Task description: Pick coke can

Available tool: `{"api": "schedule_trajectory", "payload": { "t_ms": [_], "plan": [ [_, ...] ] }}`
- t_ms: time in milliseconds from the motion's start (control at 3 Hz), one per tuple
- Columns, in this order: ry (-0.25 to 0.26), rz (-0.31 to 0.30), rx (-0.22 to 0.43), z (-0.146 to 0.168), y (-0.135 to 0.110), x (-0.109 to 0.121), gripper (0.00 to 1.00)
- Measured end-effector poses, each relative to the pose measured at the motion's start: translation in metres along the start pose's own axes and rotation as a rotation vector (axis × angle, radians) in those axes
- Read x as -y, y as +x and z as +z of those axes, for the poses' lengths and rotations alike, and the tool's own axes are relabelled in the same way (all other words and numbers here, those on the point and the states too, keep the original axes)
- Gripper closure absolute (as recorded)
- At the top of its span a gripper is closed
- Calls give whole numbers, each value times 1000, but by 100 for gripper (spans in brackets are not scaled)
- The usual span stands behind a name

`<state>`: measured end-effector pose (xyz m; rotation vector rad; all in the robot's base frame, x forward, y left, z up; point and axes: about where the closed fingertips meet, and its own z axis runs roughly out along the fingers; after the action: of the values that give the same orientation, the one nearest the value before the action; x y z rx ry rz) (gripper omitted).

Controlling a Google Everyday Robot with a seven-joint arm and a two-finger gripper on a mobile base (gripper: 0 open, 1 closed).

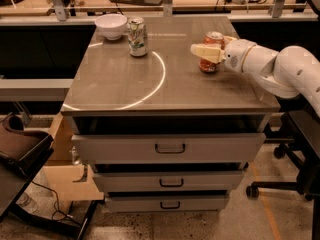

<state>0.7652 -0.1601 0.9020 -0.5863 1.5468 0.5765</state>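
The coke can (214, 38), red-orange with a silver top, stands upright on the right side of the grey cabinet top (150, 79). My gripper (212, 48) reaches in from the right on a white arm (280, 69). It is open, with the can between its fingers: the near cream finger (204, 52) crosses in front of the can's middle, and the other sits behind it. The can rests on the surface.
A white and green can (137, 36) and a white bowl (111, 25) stand at the back left of the top. A white arc is marked on the surface. Three drawers sit below. A shelf with clutter runs behind, and a chair base (280, 184) is at the right.
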Motion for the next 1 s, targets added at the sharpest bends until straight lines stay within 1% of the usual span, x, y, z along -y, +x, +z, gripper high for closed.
{"api": "schedule_trajectory", "payload": {
  "t_ms": [333, 667, 1000],
  "plan": [
    [-4, 0, 0, 2, 0, -2, 63],
    [-8, 1, 0, 5, 0, -4, 87],
    [-13, 1, 1, 7, 0, -6, 100]
  ]
}}
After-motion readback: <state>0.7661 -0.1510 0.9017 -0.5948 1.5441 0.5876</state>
